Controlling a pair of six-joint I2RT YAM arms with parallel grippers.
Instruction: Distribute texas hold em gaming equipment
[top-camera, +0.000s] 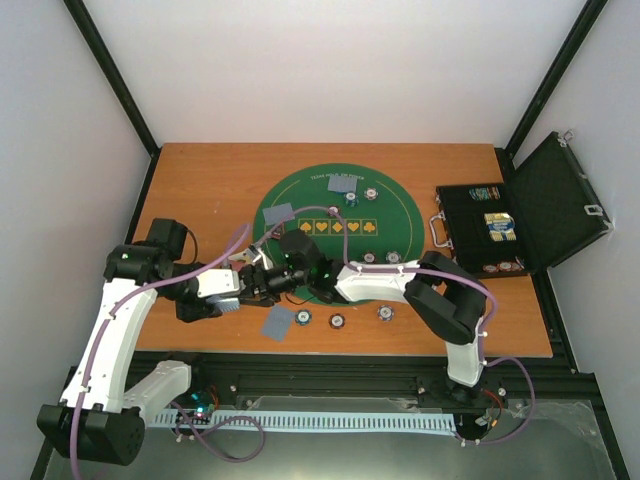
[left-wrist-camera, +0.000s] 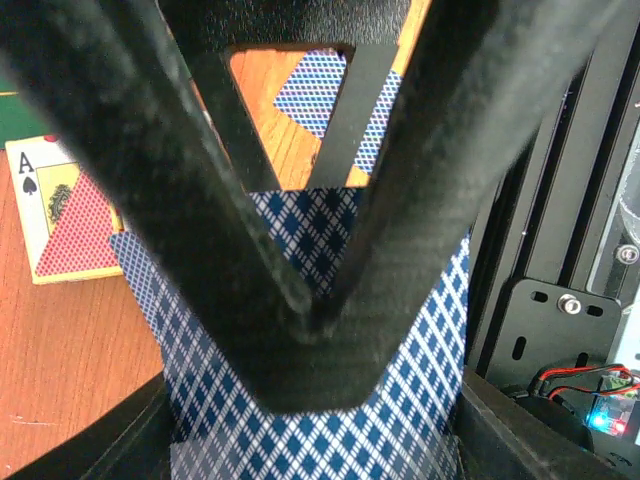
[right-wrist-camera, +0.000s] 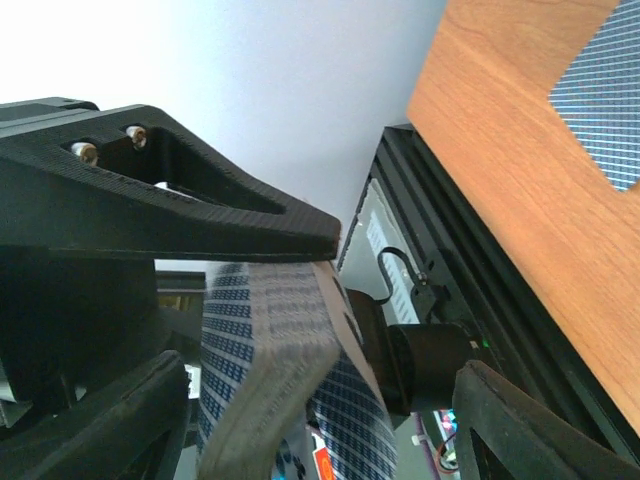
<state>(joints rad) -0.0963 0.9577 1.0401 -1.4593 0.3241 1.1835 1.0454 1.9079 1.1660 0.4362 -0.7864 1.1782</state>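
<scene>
My left gripper (top-camera: 216, 300) (left-wrist-camera: 310, 440) is shut on a deck of blue-backed playing cards (left-wrist-camera: 330, 420), held over the table's front left. My right gripper (top-camera: 272, 278) (right-wrist-camera: 320, 430) meets it. One black finger (left-wrist-camera: 300, 300) of it rests on the deck's top card. In the right wrist view the deck (right-wrist-camera: 270, 380) lies between my spread fingers and its top card is curled. Single cards lie face down on the green mat (top-camera: 279, 213) (top-camera: 342, 184) and on the wood (top-camera: 281, 321). Poker chips lie at the front (top-camera: 303, 318) (top-camera: 337, 321) (top-camera: 385, 312).
More chips lie on the green round mat (top-camera: 300, 195) at its far side (top-camera: 371, 194) and right rim (top-camera: 369, 258). A black hinged case (top-camera: 480, 235) stands open at the right. A cream ace-of-spades card box (left-wrist-camera: 60, 215) lies left of the deck. The black rail runs along the front (top-camera: 350, 370).
</scene>
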